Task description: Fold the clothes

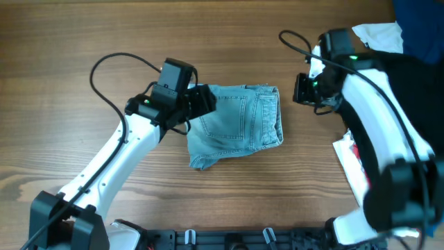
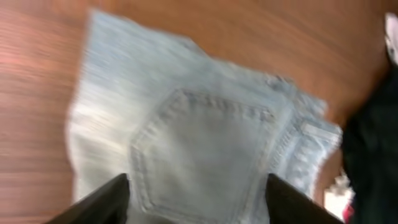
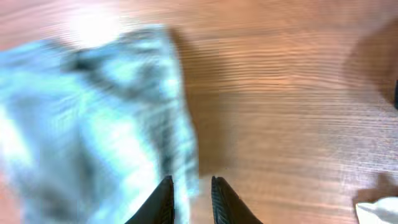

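You see faded light blue denim shorts [image 1: 236,126] with paler stitched pocket seams, on a warm brown wood-grain worktop [image 1: 69,42]. Both arms are white with black joints; at the right lie black cloth [image 1: 416,90] and dark blue cloth [image 1: 420,24].

The left wrist view is blurred, but the light blue denim shorts [image 2: 205,143] fill most of it, lying flat on the brown wooden bench [image 2: 298,37]. A stitched back pocket [image 2: 202,155] with a pointed lower edge sits at the centre, its double seam plain to see. Toward 3 o'clock of the pocket a bunched seam or waistband edge [image 2: 305,149] runs along the cloth, though the blur makes it hard to tell which. At 3 o'clock, on the frame's edge, lies a black garment [image 2: 373,149]. The left hand [image 2: 198,208] shows at 6 o'clock, its two dark fingertips [image 2: 106,202] spread wide over the denim.
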